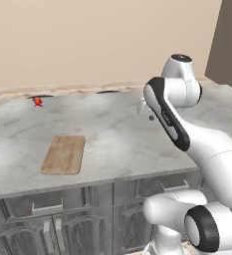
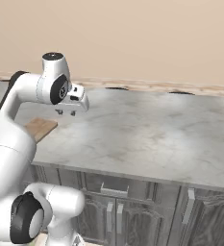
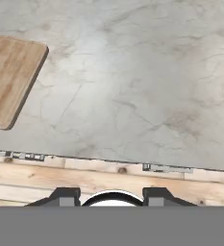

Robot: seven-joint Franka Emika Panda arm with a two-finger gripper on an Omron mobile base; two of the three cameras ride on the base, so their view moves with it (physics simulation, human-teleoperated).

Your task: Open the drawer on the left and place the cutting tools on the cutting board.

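Note:
The cutting board (image 1: pixel 62 154), a light-brown wooden slab, lies flat near the counter's front left; it also shows as the cutting board (image 3: pixel 12 79) and, partly behind my arm, as the cutting board (image 2: pixel 40 128). Below it, the drawer (image 1: pixel 48 205) with its silver bar handle is shut. The cutting tools are out of view. My gripper (image 2: pixel 66 113) hovers above the counter to the right of the board, pointing down. In the hand view my gripper (image 3: pixel 112 197) has its jaws apart with nothing between them. My forearm mostly covers the gripper (image 1: pixel 148 117).
A tiny red object (image 1: pixel 38 101) sits at the back left by the wall. A second drawer front (image 1: pixel 174 187) and panelled cabinet doors (image 1: pixel 72 231) lie under the counter. The marble counter (image 2: pixel 147 129) stretches bare to the right. Another drawer handle (image 2: pixel 114 190) faces the base.

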